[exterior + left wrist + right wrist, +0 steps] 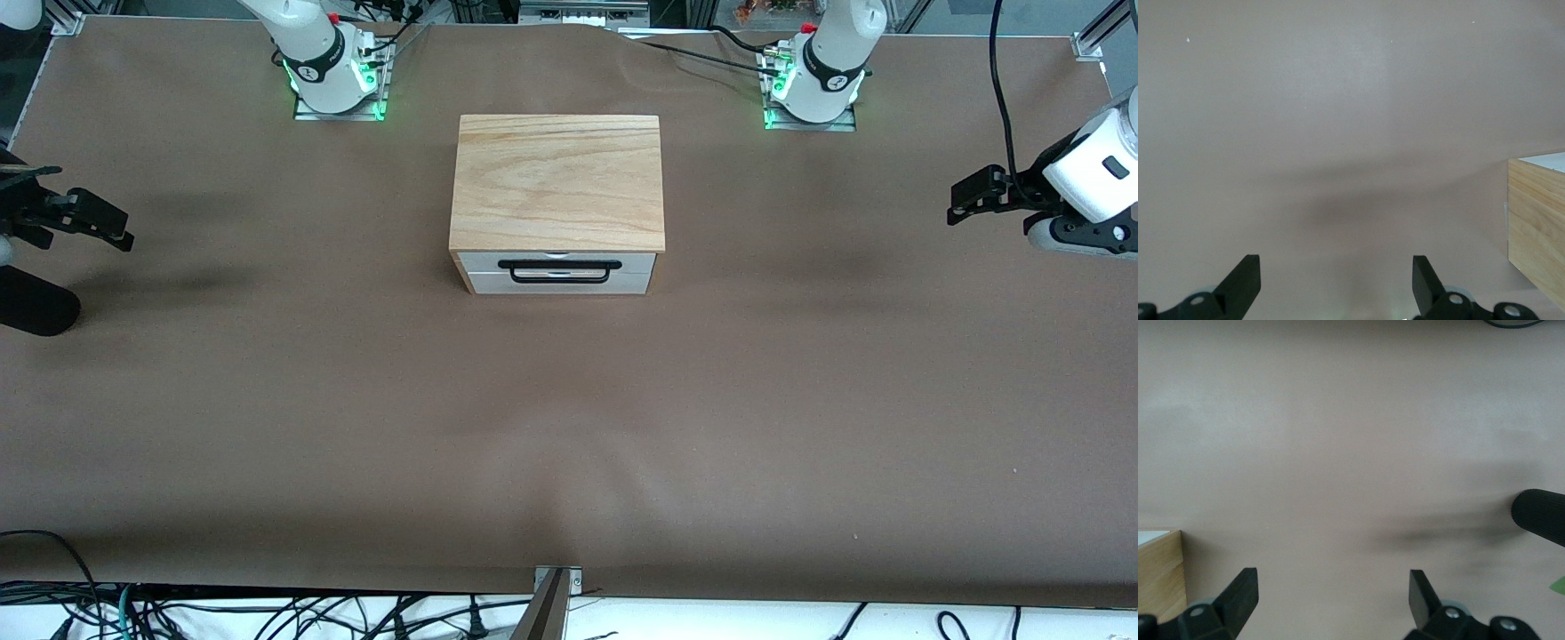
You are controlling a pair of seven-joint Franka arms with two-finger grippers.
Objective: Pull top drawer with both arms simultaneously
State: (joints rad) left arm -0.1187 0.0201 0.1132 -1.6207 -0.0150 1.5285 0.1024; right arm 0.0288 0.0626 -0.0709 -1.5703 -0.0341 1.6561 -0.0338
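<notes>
No text, label, brand, number or sign can be read anywhere in these views. The arm bases near the top of the front view carry small dark marks, but they are too small to make out.

Left hand (956,203) and right hand (120,233) — both spread wide, aloft

Cabinet (557,182) top is pale grained wood; top drawer (560,272) front smooth white; table (569,427) covering matt brown.
</notes>
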